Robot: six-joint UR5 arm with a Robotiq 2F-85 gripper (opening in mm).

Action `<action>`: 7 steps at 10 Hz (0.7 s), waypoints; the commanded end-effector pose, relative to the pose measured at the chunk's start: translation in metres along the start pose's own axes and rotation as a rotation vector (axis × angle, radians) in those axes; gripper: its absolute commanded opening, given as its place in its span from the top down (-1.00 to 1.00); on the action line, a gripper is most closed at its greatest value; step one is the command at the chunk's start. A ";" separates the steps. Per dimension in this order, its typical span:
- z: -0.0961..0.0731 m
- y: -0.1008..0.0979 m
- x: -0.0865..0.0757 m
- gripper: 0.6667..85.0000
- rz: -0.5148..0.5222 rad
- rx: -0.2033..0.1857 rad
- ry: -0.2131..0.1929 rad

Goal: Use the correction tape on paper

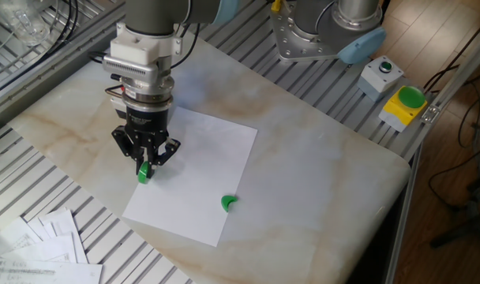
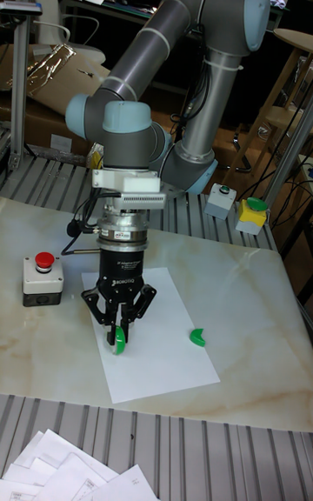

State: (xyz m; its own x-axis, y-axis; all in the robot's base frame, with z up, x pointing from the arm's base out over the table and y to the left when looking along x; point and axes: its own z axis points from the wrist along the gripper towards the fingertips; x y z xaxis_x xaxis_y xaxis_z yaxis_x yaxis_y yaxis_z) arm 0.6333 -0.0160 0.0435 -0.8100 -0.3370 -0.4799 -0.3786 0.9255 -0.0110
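One end effector (image 1: 144, 164) gripping correction tape (image 1: 144, 171), on paper (image 1: 200, 177)

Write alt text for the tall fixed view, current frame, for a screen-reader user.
A grey UR5 arm reaches down with its gripper shut on the correction tape, held at the paper near its left edge. A small green crescent piece lies on the sheet's right side, and a grey box with a red button sits to the left.

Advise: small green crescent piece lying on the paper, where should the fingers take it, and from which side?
Judging by its pose, come straight down from above: the green crescent piece lies flat on the paper, clear of the gripper. Probably pinch across its narrow curved body, one finger on the outer arc, one in the notch.
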 end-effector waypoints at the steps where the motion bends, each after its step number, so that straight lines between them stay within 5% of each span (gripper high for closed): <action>1: 0.002 0.000 -0.009 0.98 0.016 -0.005 -0.015; 7: 0.008 0.002 -0.024 0.98 0.021 -0.003 -0.025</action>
State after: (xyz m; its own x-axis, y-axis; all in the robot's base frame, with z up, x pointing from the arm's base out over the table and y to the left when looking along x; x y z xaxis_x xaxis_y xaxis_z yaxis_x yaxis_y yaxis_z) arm 0.6472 -0.0076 0.0456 -0.8070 -0.3281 -0.4911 -0.3735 0.9276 -0.0060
